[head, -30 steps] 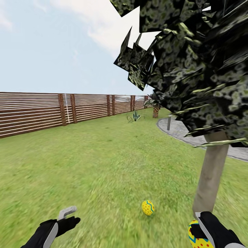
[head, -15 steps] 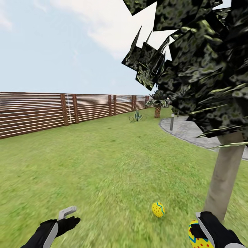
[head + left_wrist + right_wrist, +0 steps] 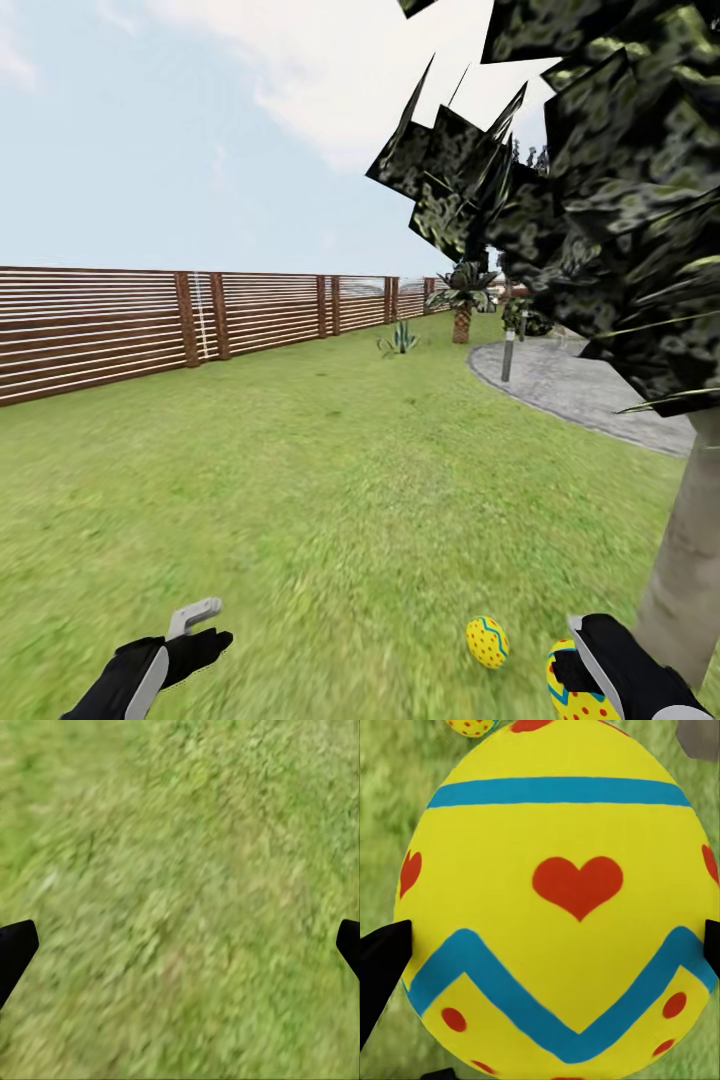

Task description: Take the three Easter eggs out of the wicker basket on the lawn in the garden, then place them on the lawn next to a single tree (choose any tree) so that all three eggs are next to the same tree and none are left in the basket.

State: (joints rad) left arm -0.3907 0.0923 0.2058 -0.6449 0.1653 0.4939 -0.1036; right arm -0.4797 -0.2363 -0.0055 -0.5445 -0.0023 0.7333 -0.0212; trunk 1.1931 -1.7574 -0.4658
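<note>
Lawn [image 3: 300, 480] stretched to a brown slatted fence [image 3: 100, 325] and a grey patio [image 3: 590, 385]. The right claw [image 3: 580, 675] gripped one Easter egg [image 3: 559, 900]; another egg [image 3: 487, 641] lay on the grass near the tree trunk [image 3: 690, 570]. The left claw [image 3: 195, 625] hung open, empty.

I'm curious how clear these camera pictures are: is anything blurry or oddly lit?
Head view: near lawn smeared, fence sharp, flat light with no cast shadows. Left wrist view: grass blurred throughout. Right wrist view: held Easter egg crisp and evenly bright, grass behind soft.
</note>
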